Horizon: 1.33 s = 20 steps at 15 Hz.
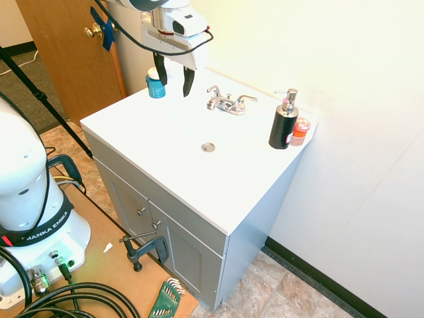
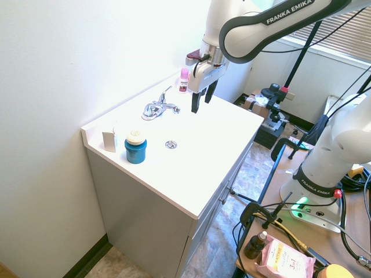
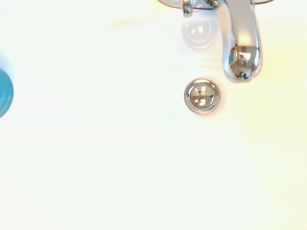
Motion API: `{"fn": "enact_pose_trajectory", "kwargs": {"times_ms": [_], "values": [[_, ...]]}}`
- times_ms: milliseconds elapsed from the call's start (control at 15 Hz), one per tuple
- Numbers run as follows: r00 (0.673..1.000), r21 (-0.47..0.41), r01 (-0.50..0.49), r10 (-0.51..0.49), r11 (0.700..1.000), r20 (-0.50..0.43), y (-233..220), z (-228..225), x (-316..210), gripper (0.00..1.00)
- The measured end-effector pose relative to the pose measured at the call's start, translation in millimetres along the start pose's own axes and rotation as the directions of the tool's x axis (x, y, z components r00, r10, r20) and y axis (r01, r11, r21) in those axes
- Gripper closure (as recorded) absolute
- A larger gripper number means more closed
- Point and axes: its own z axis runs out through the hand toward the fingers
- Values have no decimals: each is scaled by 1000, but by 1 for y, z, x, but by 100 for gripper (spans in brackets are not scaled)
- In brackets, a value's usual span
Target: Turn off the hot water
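From here I see a shiny, smooth chrome faucet (image 1: 228, 104) and a polished metal drain (image 1: 208, 148). The sink top (image 1: 152, 146) looks smooth, white and glossy. Toward three o'clock in the first exterior view, the black bottle (image 1: 283, 127) has a metallic pump (image 1: 289, 99). My claw (image 1: 175, 81) has matt black fingers; the cabinet (image 1: 192, 258) looks smooth and painted grey.
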Motion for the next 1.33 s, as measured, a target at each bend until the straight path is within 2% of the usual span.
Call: {"fn": "enact_pose_trajectory", "kwargs": {"times_ms": [200, 400, 600, 933, 1333], "values": [[999, 2, -35, 35, 999, -20, -4, 5, 0, 0], [992, -1, -72, 72, 997, -104, -29, 25, 0, 0], [970, -19, -122, 115, 992, -213, -63, 32, 27, 0], [934, -10, -167, 155, 986, -321, -93, 29, 77, 0], [933, -72, -173, 140, 982, -331, -98, 56, 96, 0]]}}
